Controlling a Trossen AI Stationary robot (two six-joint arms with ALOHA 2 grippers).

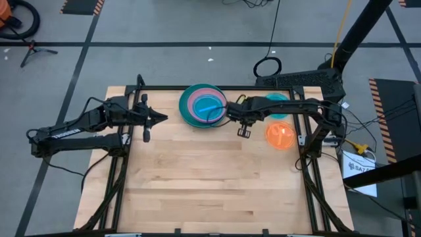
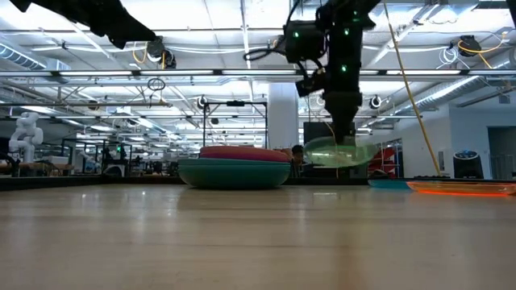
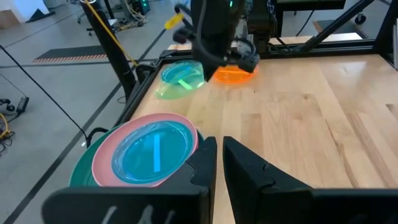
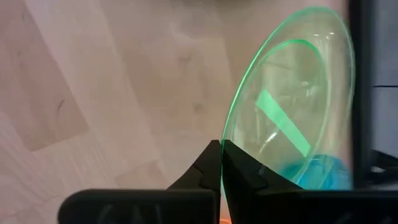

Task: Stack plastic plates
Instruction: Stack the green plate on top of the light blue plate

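A stack of plastic plates [image 1: 204,105] rests at the far middle of the table: a teal one at the bottom, a pink one [image 3: 106,158] on it, and a translucent cyan one [image 3: 149,152] on top. My right gripper [image 2: 343,138] hangs to the stack's right, shut on a translucent lime-green plate [image 2: 339,153]. The same gripper [image 4: 222,146] shows in its wrist view. My left gripper [image 3: 219,149] waits at the far left, level, fingers together and empty, just left of the stack. My right gripper pinches the green plate's rim [image 4: 226,138] between its two fingers, one above the rim and one below. The fingers point steeply down. The plate [image 3: 180,78] hangs from the fingertips, tilted and lifted clear of the table.
An orange translucent plate [image 1: 279,135] lies on the table at the right, below my right arm. A cyan plate [image 1: 276,99] lies behind it near the far edge. A black frame [image 1: 263,89] runs along the table's far edge. Bare wood fills the near half.
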